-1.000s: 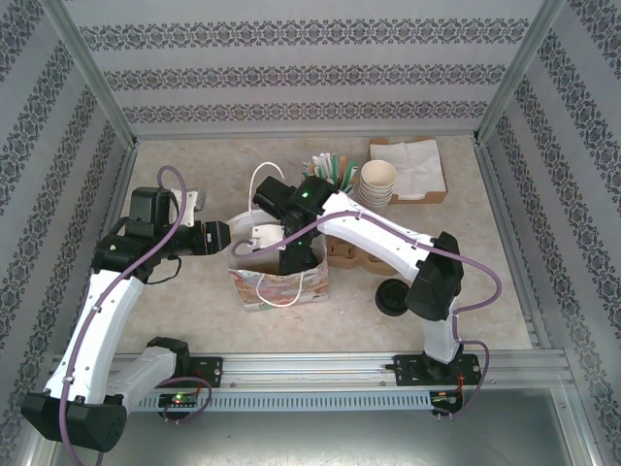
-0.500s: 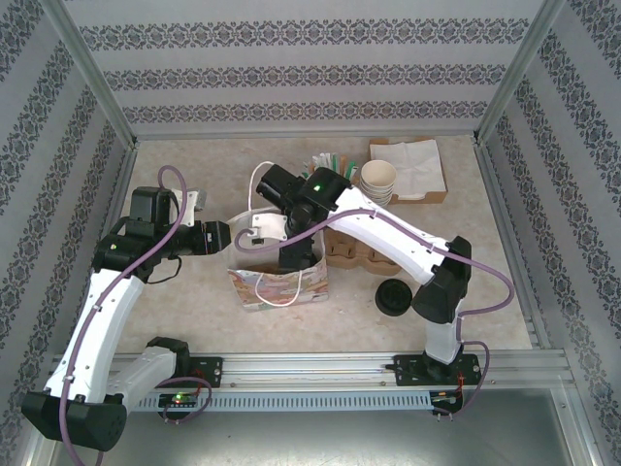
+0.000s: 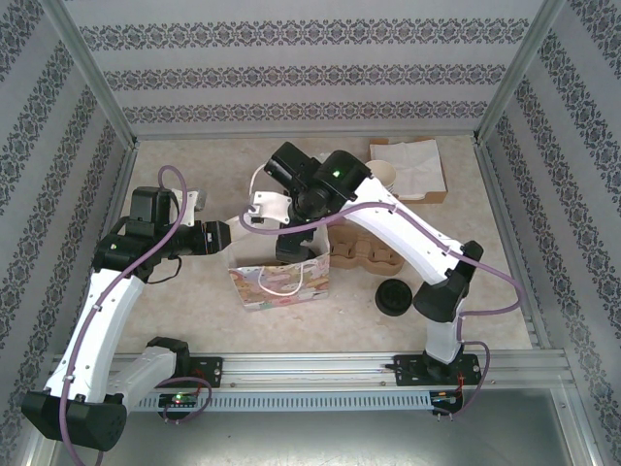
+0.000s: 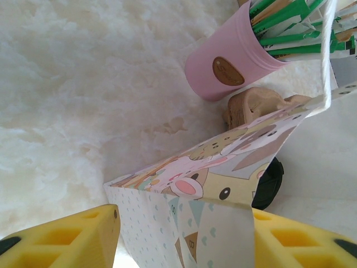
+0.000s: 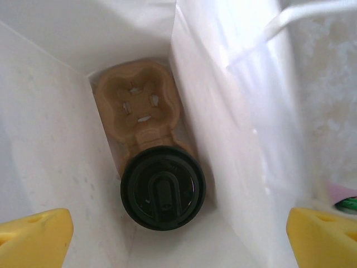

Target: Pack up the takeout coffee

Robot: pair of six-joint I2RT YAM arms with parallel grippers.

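Table [image 3: 485,282]: beige mottled top, walled on three sides.
Patterned paper bag [image 3: 279,283] upright near centre.
Brown pulp cup carrier [image 3: 367,256] just right of bag.
Loose black lid [image 3: 393,296] flat, near carrier's front edge.
Pink cup [image 4: 231,58] of green sticks standing behind bag.
Cream cup stack [image 3: 387,176] and cardboard tray of napkins [image 3: 417,167] at far right.

r arm [image 3: 393,221] stretched fwd, r pincer [image 5: 179,219] pointing down w/ fingers [image 5: 34,234] wide apart; l pincer [image 4: 184,219] likewise spread.
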